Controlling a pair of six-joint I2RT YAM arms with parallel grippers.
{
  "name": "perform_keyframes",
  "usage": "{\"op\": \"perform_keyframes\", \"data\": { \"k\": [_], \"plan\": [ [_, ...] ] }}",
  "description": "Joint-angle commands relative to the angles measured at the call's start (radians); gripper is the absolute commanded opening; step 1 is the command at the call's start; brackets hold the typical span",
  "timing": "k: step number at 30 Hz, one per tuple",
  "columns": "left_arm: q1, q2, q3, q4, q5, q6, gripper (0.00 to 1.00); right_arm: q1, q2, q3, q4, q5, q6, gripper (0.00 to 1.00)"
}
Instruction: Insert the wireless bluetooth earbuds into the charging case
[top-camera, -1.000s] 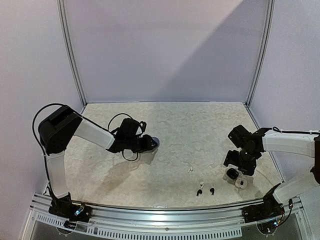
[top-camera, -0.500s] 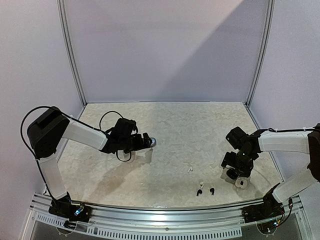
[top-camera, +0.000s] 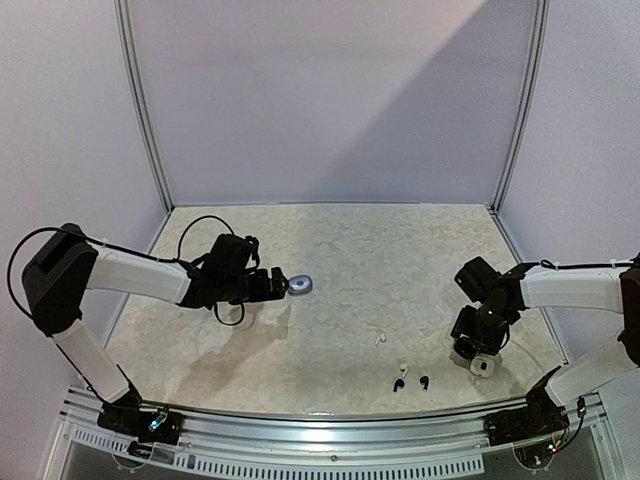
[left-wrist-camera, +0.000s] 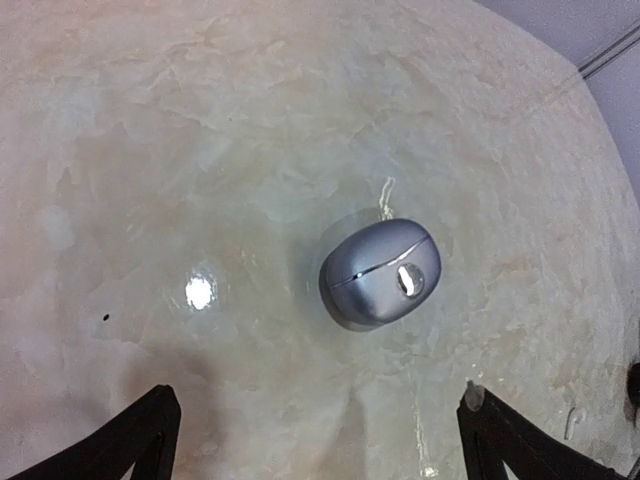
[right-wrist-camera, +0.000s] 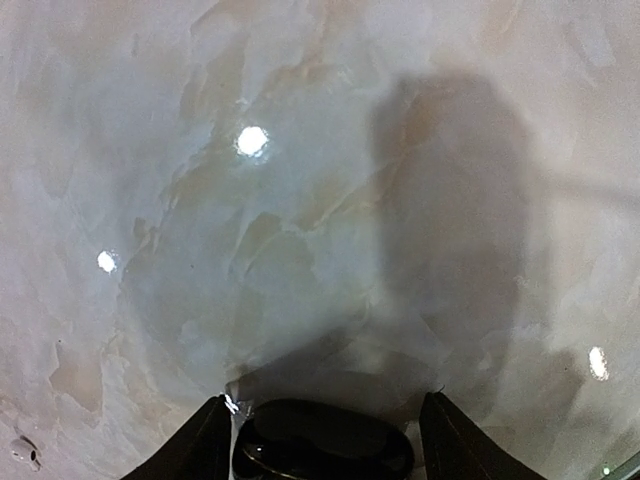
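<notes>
Earbuds, four that you can make out from above, lie loose on the table (top-camera: 350, 250) toward its near edge, right of centre. A white earbud (top-camera: 380, 339) is the farthest back, and a second white earbud (top-camera: 402, 366) lies nearer and slightly right. A black earbud (top-camera: 399, 385) and another black earbud (top-camera: 424, 381) sit side by side closest to you. None of them touches any other, and none is in a case.

Your left gripper (top-camera: 278, 285) reaches in low from the left and points right, with its fingers spread wide and holding nothing. The grey charging case (left-wrist-camera: 378, 272) rests on the table just beyond the fingertips, clear of both. It is shut, showing a seam line and a small pale oval mark on its near face.

Your right gripper (top-camera: 472, 345) hangs low at the right side of the table, right of the earbuds. A white case (top-camera: 482, 366) lies just near of it. In its wrist view a dark glossy rounded thing (right-wrist-camera: 322, 450) almost fills the gap between the parted fingers. You cannot tell whether the pads press on it or only flank it.
</notes>
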Motion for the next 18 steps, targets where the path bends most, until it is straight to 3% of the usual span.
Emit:
{"op": "perform_keyframes", "data": {
  "k": [1, 10, 18],
  "plan": [
    [-0.008, -0.076, -0.060, 0.039, -0.024, 0.046, 0.99, -0.005, 0.025, -0.045, 0.039, -0.041, 0.016, 0.62],
    [-0.022, -0.174, -0.120, 0.106, -0.014, 0.092, 0.99, -0.004, 0.030, -0.006, 0.062, -0.064, -0.037, 0.34],
    [-0.034, -0.289, -0.187, 0.262, 0.115, 0.254, 0.96, 0.068, 0.005, 0.183, 0.102, 0.012, -0.195, 0.29]
  ]
}}
